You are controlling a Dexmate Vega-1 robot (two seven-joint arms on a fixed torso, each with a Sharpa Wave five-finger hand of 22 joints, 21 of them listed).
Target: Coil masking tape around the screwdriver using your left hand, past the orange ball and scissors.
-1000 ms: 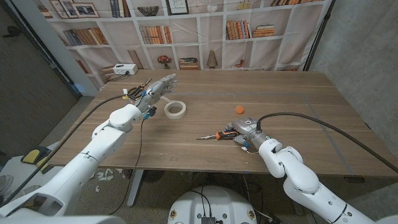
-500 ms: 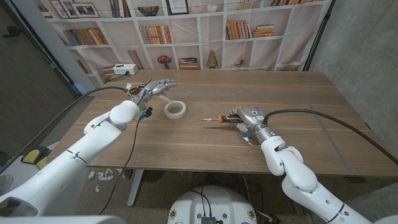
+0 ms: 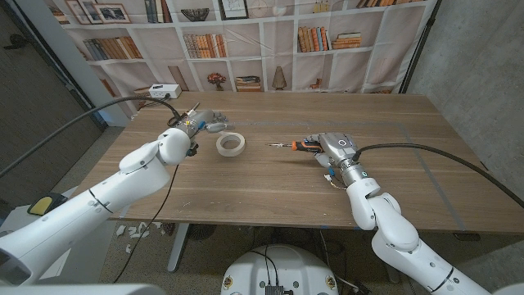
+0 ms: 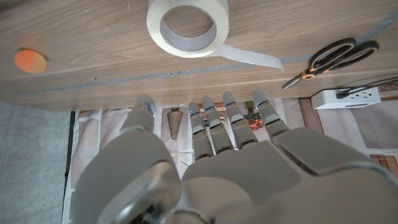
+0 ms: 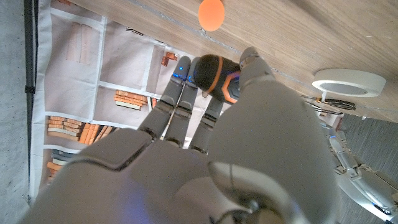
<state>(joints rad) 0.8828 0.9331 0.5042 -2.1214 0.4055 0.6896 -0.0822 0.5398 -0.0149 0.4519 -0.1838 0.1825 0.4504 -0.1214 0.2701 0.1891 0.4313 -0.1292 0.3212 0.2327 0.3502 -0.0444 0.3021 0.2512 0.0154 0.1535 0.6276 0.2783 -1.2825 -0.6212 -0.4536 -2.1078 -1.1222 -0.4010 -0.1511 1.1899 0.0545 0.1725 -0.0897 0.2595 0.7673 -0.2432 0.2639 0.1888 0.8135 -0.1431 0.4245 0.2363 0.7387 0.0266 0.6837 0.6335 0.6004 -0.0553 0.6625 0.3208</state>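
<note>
White masking tape roll point(image 3: 231, 144) lay flat on the wooden counter point(image 3: 270, 184), a loose strip trailing off it. Left robot hand point(image 3: 208, 120) hovered just beside the roll, fingers spread, holding nothing. Right robot hand point(image 3: 331, 148) gripped the black-and-orange-handled screwdriver point(image 3: 293, 146), shaft pointing toward the tape. Small orange ball point(image 5: 211, 14) and black-and-orange scissors point(image 4: 329, 58) lay on the counter.

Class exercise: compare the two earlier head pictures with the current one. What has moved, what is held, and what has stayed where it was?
The right hand, gripping the screwdriver, has carried it away from the robot, tip pointing toward the masking tape, so it now covers the orange ball in the head view. The left hand has dropped lower beside the tape, holding nothing. The tape roll and the scissors have stayed put.
</note>
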